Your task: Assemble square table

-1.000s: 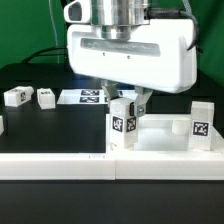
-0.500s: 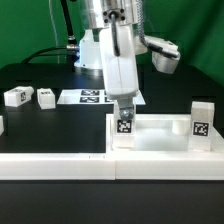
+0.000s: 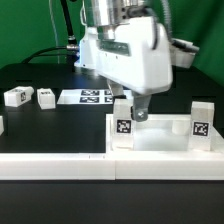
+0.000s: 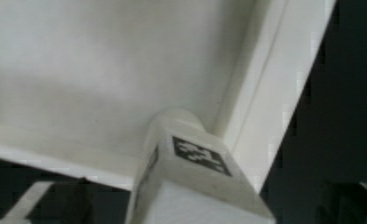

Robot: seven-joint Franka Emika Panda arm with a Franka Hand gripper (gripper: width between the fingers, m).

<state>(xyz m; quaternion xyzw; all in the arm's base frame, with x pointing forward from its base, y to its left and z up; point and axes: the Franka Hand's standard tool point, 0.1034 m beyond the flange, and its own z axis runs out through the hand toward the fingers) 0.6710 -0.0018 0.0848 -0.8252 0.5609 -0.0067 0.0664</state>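
the gripper is opening, not gripping the leg; we retreat straight up, leaving it upright in the tabletop corner.

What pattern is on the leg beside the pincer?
The white leg carries a black-and-white square tag; the exterior view shows it best.

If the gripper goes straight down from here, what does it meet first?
Probably the upright leg at the corner of the tabletop, just below the gripper. It might instead land on the tabletop beside it, as depth is unclear.
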